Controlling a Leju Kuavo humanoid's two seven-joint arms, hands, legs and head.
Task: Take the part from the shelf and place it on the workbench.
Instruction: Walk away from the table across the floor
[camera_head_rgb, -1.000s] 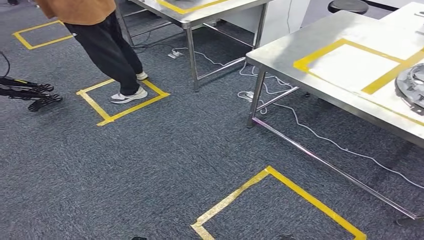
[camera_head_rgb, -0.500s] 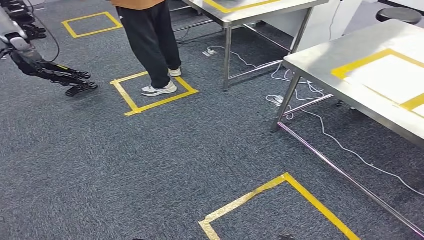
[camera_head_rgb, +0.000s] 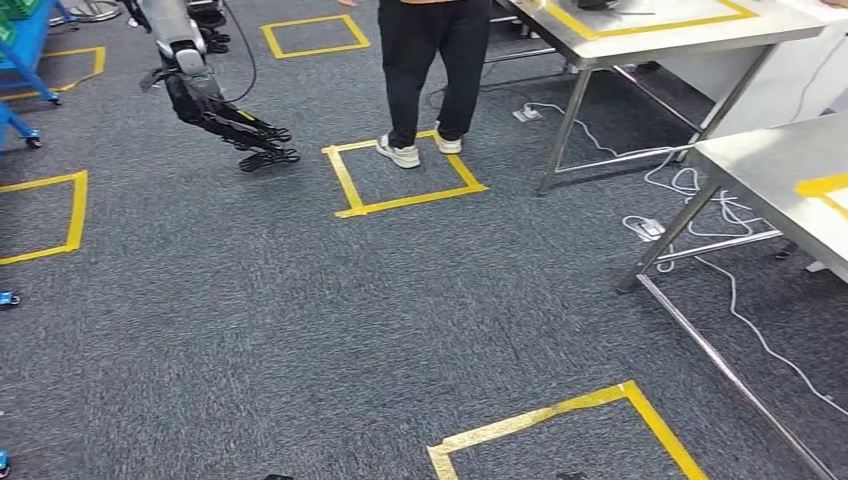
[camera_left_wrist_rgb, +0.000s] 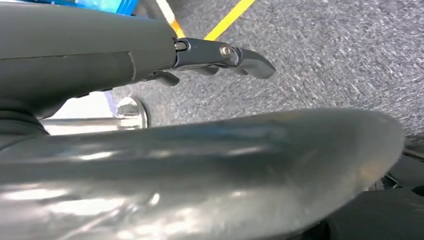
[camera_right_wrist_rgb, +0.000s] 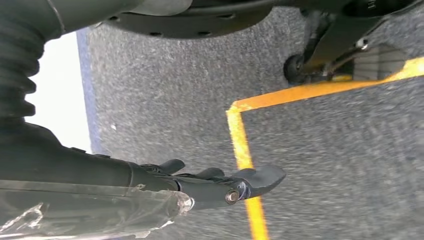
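Note:
My left hand (camera_left_wrist_rgb: 150, 60) hangs over the grey carpet with its dark fingers (camera_left_wrist_rgb: 240, 55) straight and nothing in them. My right hand (camera_right_wrist_rgb: 200, 185) also hangs empty, fingers (camera_right_wrist_rgb: 260, 180) stretched out above a yellow tape corner (camera_right_wrist_rgb: 240, 130). A blue shelf frame (camera_head_rgb: 25, 60) stands at the far upper left of the head view. A steel workbench (camera_head_rgb: 770, 170) with a yellow tape mark juts in at the right edge. No part is visible on either.
A person (camera_head_rgb: 430, 60) in dark trousers stands at a taped square (camera_head_rgb: 400, 180). Left of them a silver robot arm with a dark hand (camera_head_rgb: 230, 125) hangs over the carpet. A second steel table (camera_head_rgb: 640, 30) is behind. Cables (camera_head_rgb: 690, 200) trail under the benches. Another taped square (camera_head_rgb: 560, 425) lies close ahead.
The camera has swung left: the benches slid toward the right edge, and the person, the silver arm and the blue shelf came further into the picture. The round part on the bench left the frame.

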